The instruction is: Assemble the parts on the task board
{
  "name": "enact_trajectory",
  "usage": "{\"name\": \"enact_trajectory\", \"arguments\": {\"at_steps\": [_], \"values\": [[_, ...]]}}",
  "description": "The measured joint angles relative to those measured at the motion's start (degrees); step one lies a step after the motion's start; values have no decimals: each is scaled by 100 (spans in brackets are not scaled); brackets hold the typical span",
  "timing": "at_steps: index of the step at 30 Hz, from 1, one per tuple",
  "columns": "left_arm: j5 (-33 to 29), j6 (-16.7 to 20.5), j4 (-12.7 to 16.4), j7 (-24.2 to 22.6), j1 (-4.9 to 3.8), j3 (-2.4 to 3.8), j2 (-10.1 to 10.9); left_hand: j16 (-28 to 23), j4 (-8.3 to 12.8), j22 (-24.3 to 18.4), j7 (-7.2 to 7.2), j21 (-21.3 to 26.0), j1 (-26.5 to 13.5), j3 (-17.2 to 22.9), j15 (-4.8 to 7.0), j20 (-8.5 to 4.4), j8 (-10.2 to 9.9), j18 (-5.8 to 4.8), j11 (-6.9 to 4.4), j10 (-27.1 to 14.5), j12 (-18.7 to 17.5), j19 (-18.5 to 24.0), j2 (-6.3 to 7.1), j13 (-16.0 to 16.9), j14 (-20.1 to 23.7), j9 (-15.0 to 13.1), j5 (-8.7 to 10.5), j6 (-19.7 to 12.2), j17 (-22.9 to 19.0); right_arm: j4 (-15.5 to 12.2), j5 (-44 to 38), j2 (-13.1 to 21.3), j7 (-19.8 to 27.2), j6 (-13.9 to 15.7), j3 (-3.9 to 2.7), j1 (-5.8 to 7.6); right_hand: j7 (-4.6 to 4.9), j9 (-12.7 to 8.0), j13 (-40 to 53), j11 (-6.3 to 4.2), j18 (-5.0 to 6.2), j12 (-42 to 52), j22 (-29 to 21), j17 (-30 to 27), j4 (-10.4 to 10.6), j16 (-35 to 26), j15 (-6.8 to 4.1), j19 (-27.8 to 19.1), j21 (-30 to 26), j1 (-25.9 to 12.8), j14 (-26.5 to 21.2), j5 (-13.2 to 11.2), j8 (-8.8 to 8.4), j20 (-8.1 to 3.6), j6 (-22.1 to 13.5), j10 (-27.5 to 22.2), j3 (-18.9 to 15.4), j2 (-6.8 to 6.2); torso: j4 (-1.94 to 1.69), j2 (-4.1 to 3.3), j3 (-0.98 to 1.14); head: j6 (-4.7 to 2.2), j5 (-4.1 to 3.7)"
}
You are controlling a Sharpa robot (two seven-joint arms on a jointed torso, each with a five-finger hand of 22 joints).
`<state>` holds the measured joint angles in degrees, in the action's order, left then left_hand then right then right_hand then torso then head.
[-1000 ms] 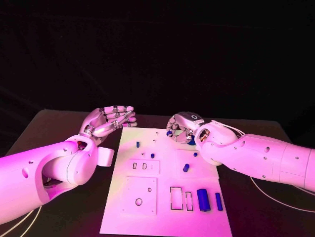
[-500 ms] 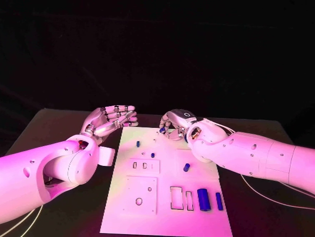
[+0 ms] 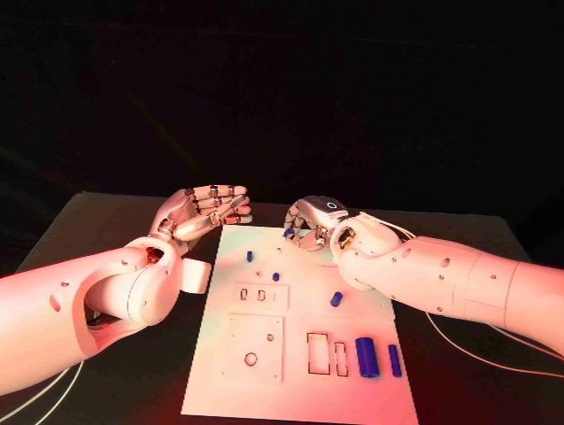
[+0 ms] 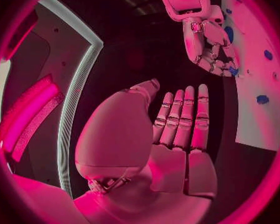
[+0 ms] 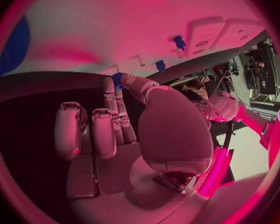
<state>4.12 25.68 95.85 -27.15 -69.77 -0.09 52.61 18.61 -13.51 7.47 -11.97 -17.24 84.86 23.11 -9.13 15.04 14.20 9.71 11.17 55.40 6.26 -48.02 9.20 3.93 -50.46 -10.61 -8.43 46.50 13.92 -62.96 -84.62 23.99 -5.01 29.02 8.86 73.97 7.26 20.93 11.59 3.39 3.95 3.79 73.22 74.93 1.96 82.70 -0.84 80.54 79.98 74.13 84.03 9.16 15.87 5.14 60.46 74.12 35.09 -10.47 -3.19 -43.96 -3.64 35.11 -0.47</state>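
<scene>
1. Nearest me, two long dark blue bars (image 3: 366, 357) lie side by side at the near right of the white task board (image 3: 231, 372), their long axes running near-to-far, just right of two rectangular slots (image 3: 318, 353).
2. Mid-board I see a small blue peg (image 3: 336, 299) lying tilted, and two more small blue pegs (image 3: 250, 257) further left.
3. At the far edge my right hand (image 3: 318, 223) pinches a small blue part (image 3: 289, 233) at its fingertips, above the board's far end.
4. My left hand (image 3: 205, 211) hovers released, fingers spread, off the far left corner; I judge the right hand nearer to the work.
</scene>
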Motion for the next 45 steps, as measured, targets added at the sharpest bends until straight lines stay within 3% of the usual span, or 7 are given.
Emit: {"name": "enact_trajectory", "arguments": {"at_steps": [11, 28, 45], "values": [[3, -2, -19, 9, -33, 0, -22, 0, 16, -1, 0, 0, 0, 16, -2, 0, 0, 0, 0, 0, -16, 0, 0, 0, 38, 0, 0, 0, 7, 119, 16, -85, -19, -44, 1, -11, 9, 3, 0, 4, 0, -10, -5, -1, 0, -1, 0, 0, 0, -1, 0, -8, 5, 0, -11, 3, -1, -1, 12, 0, -1, -5, 58], [16, -2, -23, 18, -76, 0, -63, 0, 15, -5, 0, 0, 0, 15, 0, 0, 0, 0, 20, -20, -28, 0, 0, 0, 41, 0, 0, 0, 6, 277, 23, -240, -35, -101, -5, -4, 16, 128, -4, 20, 1, -22, -19, -2, 1, -2, 1, -1, 0, -10, 0, 8, 2, 0, -55, -22, -1, -11, 12, -3, -1, -17, 68], [21, -4, -58, 26, -93, 0, -91, 0, 15, -4, 0, 0, 0, 15, 0, 0, 0, 0, 20, -20, -28, 0, 0, 0, 41, 5, 0, 0, 5, 323, 28, -334, -26, -129, -16, -11, 23, 235, -7, 30, 1, -21, -42, -3, 1, -2, 1, -22, -27, -32, 0, 9, -39, 22, -84, -54, -1, -33, 9, -5, 0, 21, 82]]}}
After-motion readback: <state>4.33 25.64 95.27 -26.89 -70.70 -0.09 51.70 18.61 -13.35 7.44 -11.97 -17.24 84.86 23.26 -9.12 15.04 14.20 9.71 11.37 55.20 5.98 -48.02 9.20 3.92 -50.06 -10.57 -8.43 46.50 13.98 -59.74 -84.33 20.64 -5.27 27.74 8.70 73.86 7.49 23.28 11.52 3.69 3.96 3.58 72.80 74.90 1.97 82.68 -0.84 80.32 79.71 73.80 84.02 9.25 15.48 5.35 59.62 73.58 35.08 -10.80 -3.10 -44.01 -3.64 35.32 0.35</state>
